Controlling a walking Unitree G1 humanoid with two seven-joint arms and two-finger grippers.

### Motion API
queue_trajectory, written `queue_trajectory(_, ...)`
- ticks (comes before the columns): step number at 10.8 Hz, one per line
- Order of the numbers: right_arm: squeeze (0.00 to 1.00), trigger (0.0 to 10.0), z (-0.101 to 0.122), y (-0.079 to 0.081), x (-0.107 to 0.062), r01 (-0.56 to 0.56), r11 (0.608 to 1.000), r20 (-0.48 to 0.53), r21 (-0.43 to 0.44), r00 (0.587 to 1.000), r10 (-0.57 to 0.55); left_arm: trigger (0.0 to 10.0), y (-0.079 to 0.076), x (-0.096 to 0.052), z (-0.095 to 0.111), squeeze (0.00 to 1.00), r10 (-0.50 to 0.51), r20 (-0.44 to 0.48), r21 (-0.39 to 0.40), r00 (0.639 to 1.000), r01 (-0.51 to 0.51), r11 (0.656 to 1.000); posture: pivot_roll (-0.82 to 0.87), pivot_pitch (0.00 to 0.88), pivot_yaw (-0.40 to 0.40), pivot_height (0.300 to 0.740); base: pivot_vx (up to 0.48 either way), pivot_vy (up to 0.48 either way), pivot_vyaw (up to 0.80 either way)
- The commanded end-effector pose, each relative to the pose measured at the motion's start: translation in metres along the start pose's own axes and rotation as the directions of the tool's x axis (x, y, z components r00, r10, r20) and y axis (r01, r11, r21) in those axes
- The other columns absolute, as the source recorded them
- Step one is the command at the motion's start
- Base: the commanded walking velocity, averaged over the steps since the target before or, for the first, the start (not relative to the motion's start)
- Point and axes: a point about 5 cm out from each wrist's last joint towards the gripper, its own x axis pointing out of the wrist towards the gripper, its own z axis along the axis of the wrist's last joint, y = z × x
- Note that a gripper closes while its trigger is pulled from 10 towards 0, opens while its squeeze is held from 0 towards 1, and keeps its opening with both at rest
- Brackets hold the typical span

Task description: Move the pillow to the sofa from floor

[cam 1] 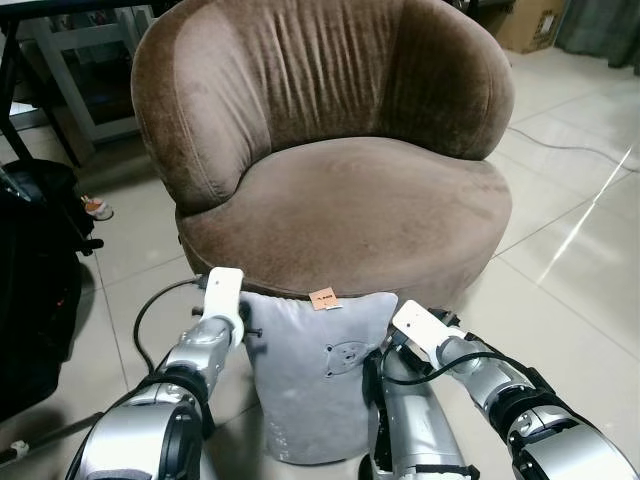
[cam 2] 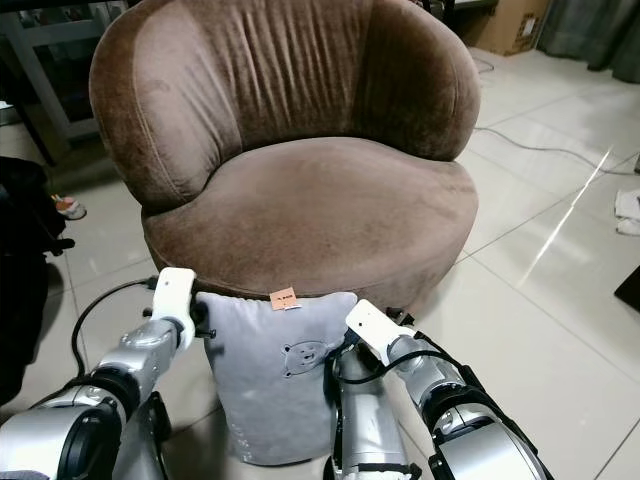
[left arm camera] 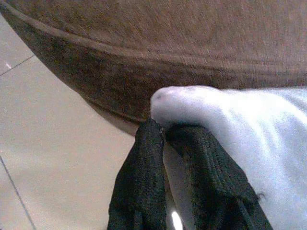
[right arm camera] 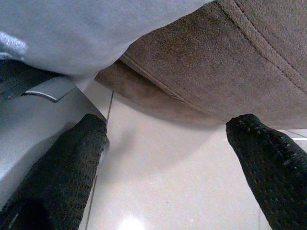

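My left tool (left arm camera: 163,132) pinches the grey pillow (cam 1: 318,375) corner; right tool (right arm camera: 168,163) wide, empty, beside it. Risk: one-corner grip slips w/ pillow below sofa (cam 1: 350,200) seat.

Two jointed silver metal arms are showing white rectangular wrist blocks (cam 1: 222,292), looping black cables (cam 1: 150,305) and textured black fingers (right arm camera: 67,177).

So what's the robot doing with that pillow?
The robot is holding a grey pillow upright in front of the brown sofa. Its left tool pinches one top corner. Its right tool is open beside the other side, gripping nothing. The pillow isn't on the seat yet.
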Motion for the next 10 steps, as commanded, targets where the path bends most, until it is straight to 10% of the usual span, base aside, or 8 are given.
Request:
queue_trajectory(1, 0.0, 10.0, -0.042, 0.049, -0.005, -0.166, 0.986, -0.177, 0.033, 0.97, 0.169, 10.0, -0.005, 0.0, -0.009, 0.0, -0.005, -0.027, 0.03, 1.0, 0.006, 1.0, -0.2, 0.0, 0.048, 0.381, 0.0, 0.0, 0.0)
queue_trajectory(2, 0.0, 10.0, -0.042, 0.049, -0.005, -0.167, 0.985, -0.177, 0.032, 0.969, 0.17, 10.0, -0.006, -0.001, -0.017, 0.0, -0.001, -0.044, 0.039, 0.999, 0.002, 0.999, -0.2, 0.0, 0.045, 0.381, 0.0, 0.0, 0.0)
queue_trajectory(3, 0.0, 10.0, -0.043, 0.049, -0.005, -0.167, 0.986, -0.178, 0.029, 0.969, 0.169, 10.0, -0.007, -0.003, -0.028, 1.0, 0.0, -0.071, 0.065, 0.997, 0.004, 0.998, -0.19, 0.0, 0.04, 0.381, 0.0, 0.0, 0.0)
queue_trajectory(10, 0.0, 10.0, -0.036, 0.046, -0.003, -0.166, 0.986, -0.167, 0.017, 0.972, 0.167, 10.0, -0.005, -0.006, -0.043, 1.0, 0.023, -0.103, 0.078, 0.994, -0.015, 0.997, -0.18, 0.0, 0.033, 0.381, 0.0, 0.0, 0.0)
